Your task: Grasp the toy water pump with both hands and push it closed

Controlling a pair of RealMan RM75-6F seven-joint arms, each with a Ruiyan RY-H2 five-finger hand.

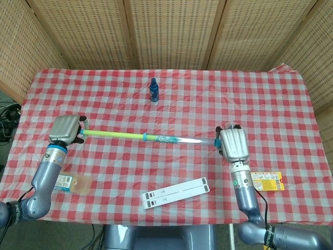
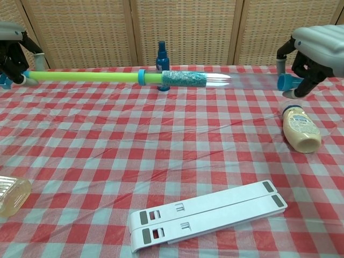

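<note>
The toy water pump hangs level above the checked table between my two hands. Its yellow-green rod [image 1: 112,134] [image 2: 86,77] runs from the left into a clear tube [image 1: 190,140] [image 2: 236,81] with a blue collar [image 2: 141,77]. My left hand [image 1: 65,129] [image 2: 12,54] grips the rod's far-left end. On the right, my right hand [image 1: 232,144] [image 2: 312,51] grips the blue cap [image 2: 286,82] at the tube's end. Both hands cover the pump's tips.
A small blue spray bottle [image 1: 153,89] [image 2: 163,59] stands behind the pump. A mayonnaise bottle [image 2: 299,129] lies under my right hand. A white folded stand [image 1: 176,192] [image 2: 207,214] lies at the front. A clear plastic bottle [image 1: 70,182] and a yellow packet [image 1: 266,182] lie near the front edge.
</note>
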